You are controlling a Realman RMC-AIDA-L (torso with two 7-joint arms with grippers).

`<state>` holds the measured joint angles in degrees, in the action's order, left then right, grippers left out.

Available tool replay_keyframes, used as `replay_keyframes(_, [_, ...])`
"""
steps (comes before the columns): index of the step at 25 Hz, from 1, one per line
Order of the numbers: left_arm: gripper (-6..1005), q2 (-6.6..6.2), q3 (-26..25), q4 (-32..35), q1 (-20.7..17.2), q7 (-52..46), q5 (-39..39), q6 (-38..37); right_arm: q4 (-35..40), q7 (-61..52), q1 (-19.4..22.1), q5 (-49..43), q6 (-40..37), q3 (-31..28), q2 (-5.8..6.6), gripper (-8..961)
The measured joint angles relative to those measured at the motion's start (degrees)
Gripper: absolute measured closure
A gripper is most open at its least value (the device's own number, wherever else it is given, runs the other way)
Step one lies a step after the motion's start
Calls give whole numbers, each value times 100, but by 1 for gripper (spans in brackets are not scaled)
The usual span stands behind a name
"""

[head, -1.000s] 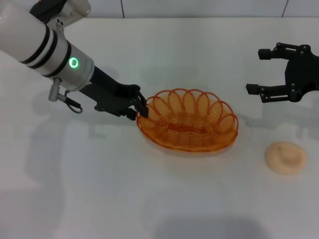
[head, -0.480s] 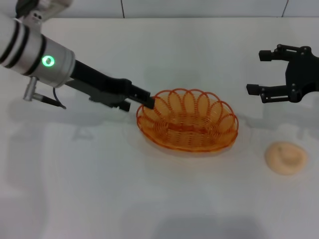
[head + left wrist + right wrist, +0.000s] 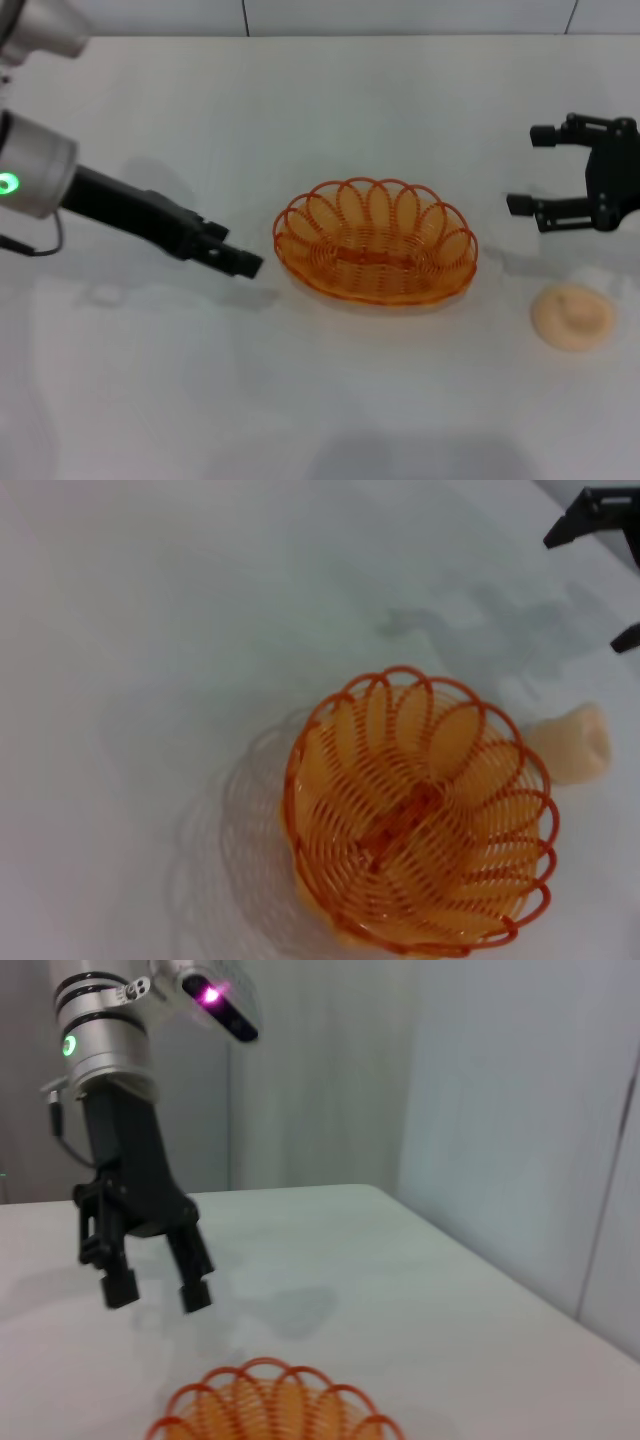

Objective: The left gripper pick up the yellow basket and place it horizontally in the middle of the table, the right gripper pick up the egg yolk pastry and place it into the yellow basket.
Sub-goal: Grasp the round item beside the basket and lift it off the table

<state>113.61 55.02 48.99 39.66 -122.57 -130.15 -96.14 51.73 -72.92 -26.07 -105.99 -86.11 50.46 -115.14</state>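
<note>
The yellow basket [image 3: 375, 255] lies lengthwise across the middle of the table [image 3: 330, 400], empty. It also shows in the left wrist view [image 3: 420, 820] and its rim in the right wrist view [image 3: 270, 1410]. My left gripper [image 3: 240, 262] is just left of the basket, apart from it; the right wrist view shows the left gripper [image 3: 157, 1293] open and empty. The egg yolk pastry [image 3: 572, 316] lies on the table right of the basket, and shows in the left wrist view [image 3: 572, 742]. My right gripper [image 3: 530, 168] is open and empty, above and behind the pastry.
The table's back edge meets a pale wall [image 3: 400, 15]. Bare white surface lies in front of the basket and between the basket and the pastry.
My left gripper has let go of the basket's left rim and drawn back to the left and higher. The basket stays put. The right gripper has shifted slightly right.
</note>
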Motion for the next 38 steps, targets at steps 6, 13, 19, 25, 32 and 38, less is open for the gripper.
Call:
replay_keyframes(6, [126,-65,-584,342,-536,1624,248,-368,172,-47,202,-37,-448,-9,24,84])
replay_keyframes(13, [126,-29,-731,378,-1229,3567,701,-707,885,-699,391,-654,-1063,-53,51,84])
replay_keyframes(19, [127,109,-1064,378,-1613,4694,859,-814,1521,-1642,279,-1496,-1529,-42,90,106])
replay_keyframes(25, [128,222,-1422,365,-1762,5202,850,-789,1833,-2284,2,-2231,-1580,-7,57,138])
replay_keyframes(32, [128,251,-1431,348,-1749,5069,804,-700,1797,-2814,-283,-2957,-1349,334,9,176])
replay_keyframes(38, [130,270,-1433,348,-1736,5030,819,-688,1692,-2970,-318,-3215,-1013,782,1,209])
